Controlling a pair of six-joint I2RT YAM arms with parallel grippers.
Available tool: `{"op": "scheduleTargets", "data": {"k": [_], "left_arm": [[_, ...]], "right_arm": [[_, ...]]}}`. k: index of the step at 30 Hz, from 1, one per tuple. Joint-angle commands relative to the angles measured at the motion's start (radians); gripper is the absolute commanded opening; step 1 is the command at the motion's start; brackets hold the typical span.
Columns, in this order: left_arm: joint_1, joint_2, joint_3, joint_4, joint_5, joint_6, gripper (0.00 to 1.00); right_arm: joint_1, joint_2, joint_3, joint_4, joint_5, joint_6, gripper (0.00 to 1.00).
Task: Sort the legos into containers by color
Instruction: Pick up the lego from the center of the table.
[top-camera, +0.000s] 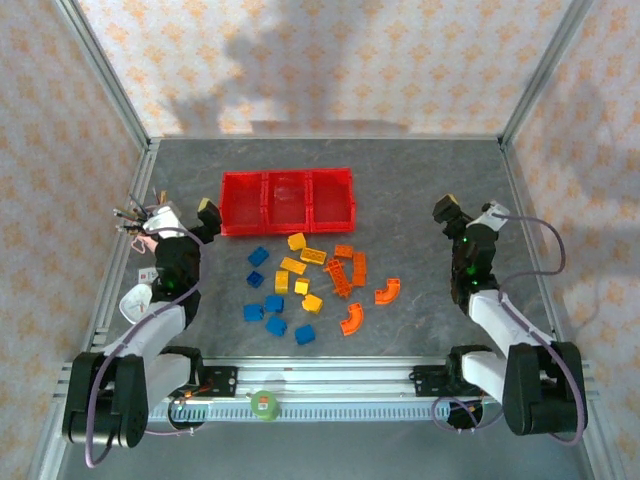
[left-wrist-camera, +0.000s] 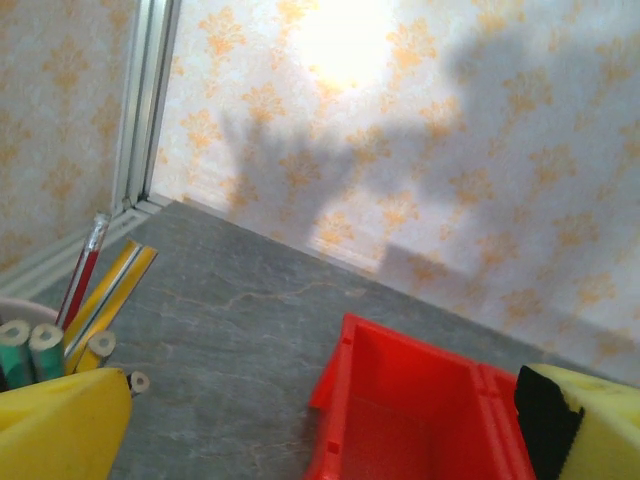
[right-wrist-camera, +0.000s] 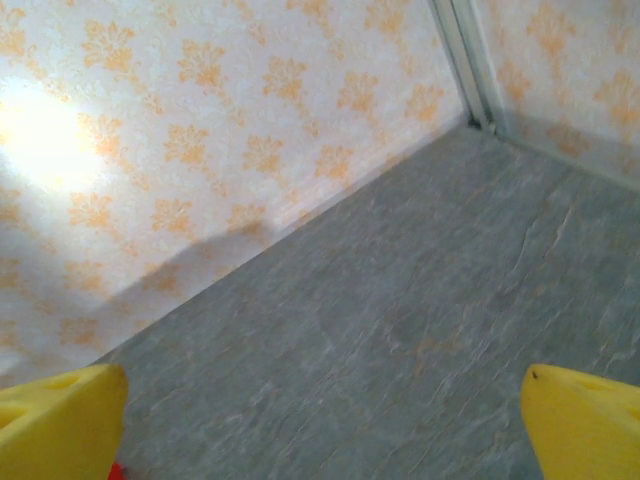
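I have the left gripper (top-camera: 187, 214) spread wide, holding nothing, just off the tray's (top-camera: 290, 174) left end. In its wrist view the left gripper (left-wrist-camera: 320, 400) frames that corner of the tray (left-wrist-camera: 345, 390) beside one finger (left-wrist-camera: 590, 420), and the pens (left-wrist-camera: 90, 300) sit against the other. The right gripper (top-camera: 467, 212) is also wide and holds nothing, well apart from the tray on the right. Its wrist view has the right gripper (right-wrist-camera: 320, 410) over bare table (right-wrist-camera: 400, 330).

The legos (top-camera: 315, 285) lie loose on the table (top-camera: 420, 180), between the arms and just on the near side of the tray. The blue ones (top-camera: 270, 305) are to the left, the yellow (top-camera: 300, 268) in the middle and the orange (top-camera: 358, 285) to the right, two of them curved arches.
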Motion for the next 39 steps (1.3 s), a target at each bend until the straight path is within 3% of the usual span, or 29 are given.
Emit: {"op": "scheduleTargets", "data": {"k": [1, 7, 12, 23, 30, 39], "left_arm": [[0.008, -0.061, -0.03, -0.094, 0.005, -0.214, 1.0], [0.006, -0.124, 0.026, -0.322, 0.146, -0.247, 0.99], [-0.025, -0.186, 0.055, -0.497, 0.217, -0.292, 0.99], [-0.292, -0.242, 0.128, -0.804, 0.159, -0.304, 0.99], [-0.412, -0.1, 0.227, -0.945, 0.03, -0.306, 0.99], [-0.443, 0.194, 0.347, -0.996, -0.025, -0.229, 0.95]], "right_arm": [[-0.003, -0.023, 0.018, -0.174, -0.121, 0.132, 1.0], [0.022, -0.01, 0.039, -0.231, -0.256, 0.12, 1.0], [0.125, 0.002, 0.091, -0.317, -0.238, 0.095, 1.0], [0.4, 0.031, 0.143, -0.471, -0.189, 0.044, 1.0], [0.596, 0.1, 0.183, -0.51, -0.129, 0.042, 1.0], [0.756, 0.251, 0.254, -0.493, -0.103, 0.064, 1.0]]}}
